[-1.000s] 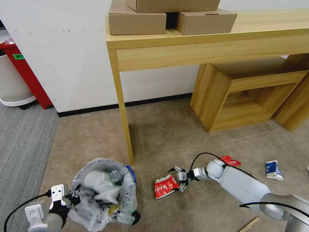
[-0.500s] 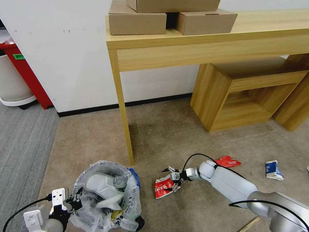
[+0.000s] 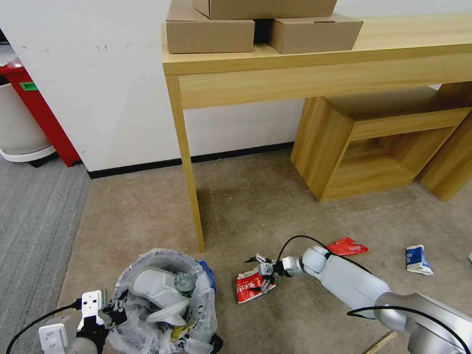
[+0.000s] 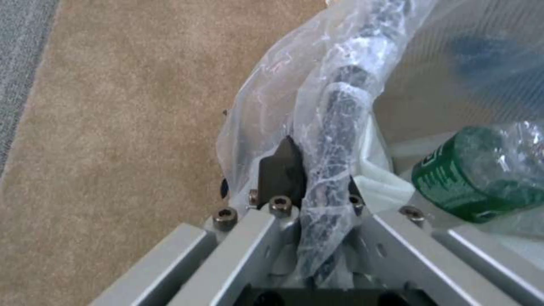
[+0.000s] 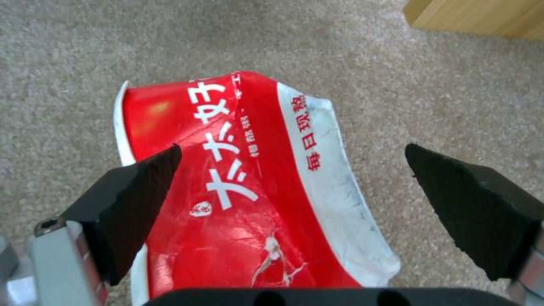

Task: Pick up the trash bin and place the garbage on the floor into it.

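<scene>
While our left gripper [image 3: 115, 309] pinches the bagged rim of the trash bin [image 3: 164, 305] at the bin's 9 o'clock edge, our right gripper [image 3: 256, 273] sits low over the carpet [image 3: 246, 206] with its fingers spread. In the left wrist view the dark pads [image 4: 280, 170] are pressed together on the rim, with crinkled plastic [image 4: 334, 127] bunched between them. The bin stands at 7 o'clock in the head view, just beside the leg of the wooden table [image 3: 314, 64]; it holds a white slipper [image 3: 157, 287] and a green-label bottle [image 3: 184, 283]. The red-white crushed cup [image 3: 250, 285] lies on the carpet at the bin's 3 o'clock, and in the right wrist view it lies between our open fingers [image 5: 136, 199]. A red wrapper [image 3: 348, 246] and a blue-white carton [image 3: 416, 259] lie farther toward 3 o'clock, well apart from the bin. A wooden stick [image 3: 381, 342] shows at 5 o'clock.
</scene>
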Controlling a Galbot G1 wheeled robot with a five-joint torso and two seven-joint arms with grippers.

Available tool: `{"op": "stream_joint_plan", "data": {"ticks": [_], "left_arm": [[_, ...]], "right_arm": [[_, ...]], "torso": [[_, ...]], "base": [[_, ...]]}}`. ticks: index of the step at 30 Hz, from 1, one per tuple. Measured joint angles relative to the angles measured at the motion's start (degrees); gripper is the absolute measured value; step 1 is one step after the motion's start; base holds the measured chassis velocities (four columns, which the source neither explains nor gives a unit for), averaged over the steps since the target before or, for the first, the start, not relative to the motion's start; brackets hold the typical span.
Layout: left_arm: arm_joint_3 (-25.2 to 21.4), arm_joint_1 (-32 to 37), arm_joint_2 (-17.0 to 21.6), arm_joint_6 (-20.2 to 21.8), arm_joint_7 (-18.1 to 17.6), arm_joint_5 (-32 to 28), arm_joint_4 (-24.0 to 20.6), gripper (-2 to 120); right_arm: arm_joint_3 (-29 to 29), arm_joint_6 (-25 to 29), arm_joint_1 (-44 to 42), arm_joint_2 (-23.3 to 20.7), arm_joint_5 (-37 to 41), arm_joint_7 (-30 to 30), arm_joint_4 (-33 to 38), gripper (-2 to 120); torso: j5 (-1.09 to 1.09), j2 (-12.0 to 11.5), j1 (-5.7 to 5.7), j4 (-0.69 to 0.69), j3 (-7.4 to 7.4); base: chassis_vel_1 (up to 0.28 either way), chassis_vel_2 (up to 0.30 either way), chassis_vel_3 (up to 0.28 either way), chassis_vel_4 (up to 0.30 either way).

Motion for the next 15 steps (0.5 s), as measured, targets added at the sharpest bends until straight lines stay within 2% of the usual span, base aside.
{"op": "stream_joint_plan", "data": {"ticks": [15], "left_arm": [[1.15, 0.50, -1.30, 0.00, 0.62, 2.82, 0.91, 0]], "right_arm": [[0.25, -0.50, -2.84, -3.66, 1.31, 0.28, 5.55, 100]], "torso": [[0.00, 0.00, 0.00, 0.01, -0.01]], "base": [[0.000, 0.000, 0.000, 0.000]]}}
